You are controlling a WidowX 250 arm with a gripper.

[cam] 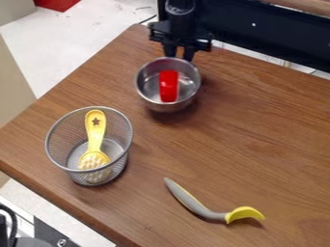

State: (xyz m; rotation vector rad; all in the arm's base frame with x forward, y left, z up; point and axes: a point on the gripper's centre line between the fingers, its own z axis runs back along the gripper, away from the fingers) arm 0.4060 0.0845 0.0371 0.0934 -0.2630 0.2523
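The black gripper (179, 53) hangs at the top centre, its two fingers apart, right at the far rim of a metal bowl (147, 91). The fingertips are partly hidden behind that rim, so I cannot tell whether they touch it. Inside the bowl lies a red object (169, 86), rounded at its upper end. At the left stands a wire mesh basket (57, 147) with a yellow brush (95, 130) leaning in it, bristles down and star-marked handle up. A grey and yellow utensil (197, 207) lies on the wood at the lower right.
The brown wooden table (258, 144) has its left edge running diagonally close beside the basket. A dark panel (270, 31) stands behind the table's far edge. Black cables and equipment show at the bottom left corner, off the table.
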